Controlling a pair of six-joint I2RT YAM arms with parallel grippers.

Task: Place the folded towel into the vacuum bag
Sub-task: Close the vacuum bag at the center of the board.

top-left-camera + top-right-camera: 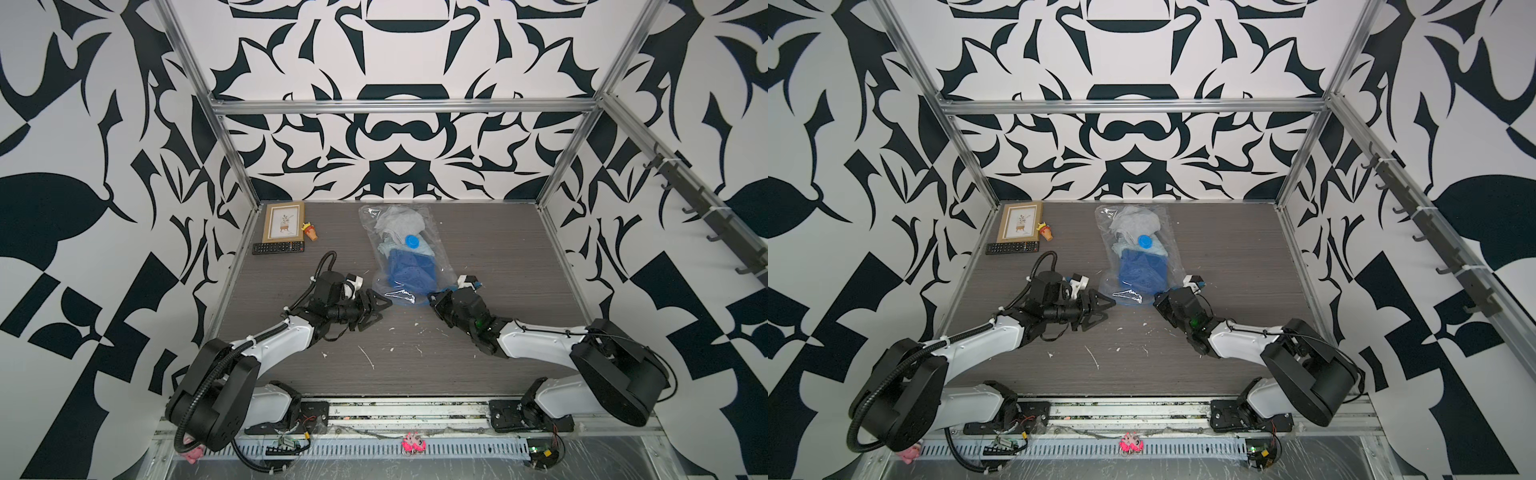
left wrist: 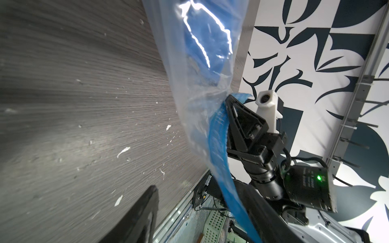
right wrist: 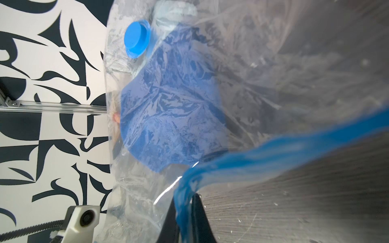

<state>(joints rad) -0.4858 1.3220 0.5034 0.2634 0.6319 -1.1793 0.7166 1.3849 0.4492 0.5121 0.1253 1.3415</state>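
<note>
Vacuum bag [image 1: 438, 266] lay lengthwise mid-surface [image 1: 498, 270], closed end twd the back wall, mouth end twd the arms. Its plastic was clear & crinkly w/ bright glare streaks near the mouth. Blue towel [image 1: 409, 272] sat inside, filling approx the near half. It looked folded & flat rather than bunched, its weave showing through the film in the right wrist view. Pale grey-white cloth [image 1: 397, 222] filled the far end. Left claw [image 1: 384, 311] had its jaws well apart, gripping nothing, tips just beside the bag's near-left corner. Right claw [image 1: 431, 296] was pinched tight on the blue zip strip [image 2: 219, 147] at the near-right corner, the strip puckered where clamped. Round blue valve cap [image 1: 412, 241] sat on the top film, btwn the pale cloth & the towel.
</note>
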